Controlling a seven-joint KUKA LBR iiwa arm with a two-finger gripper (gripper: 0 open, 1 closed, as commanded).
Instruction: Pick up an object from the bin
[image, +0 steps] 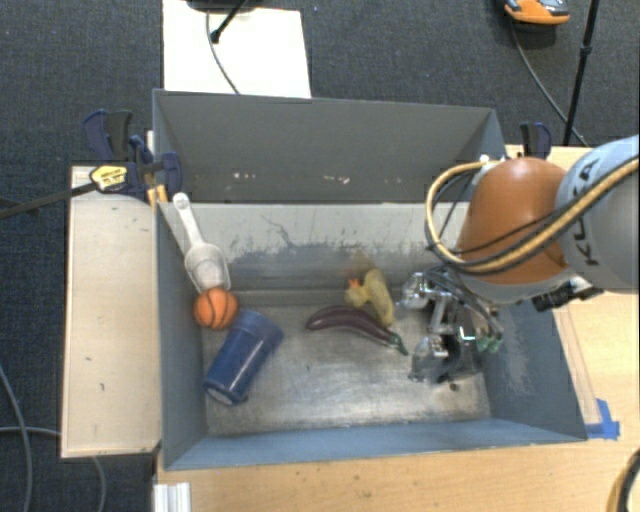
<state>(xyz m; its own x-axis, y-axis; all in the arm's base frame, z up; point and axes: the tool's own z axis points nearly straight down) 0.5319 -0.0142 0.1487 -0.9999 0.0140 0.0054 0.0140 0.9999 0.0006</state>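
My gripper (437, 368) hangs low over the bin floor at the right side, its metal fingers pointing down near the floor. A dark purple eggplant-shaped toy (349, 322) lies just to its left, with its green stem end (398, 344) nearest the fingers. Behind the eggplant sits a small yellow duck-like toy (370, 292). I see nothing between the fingers.
A blue cup (240, 356) lies on its side at the left. An orange ball (215, 309) and a white scoop (196, 250) rest against the left wall. The arm with its orange cover and cables reaches in from the right.
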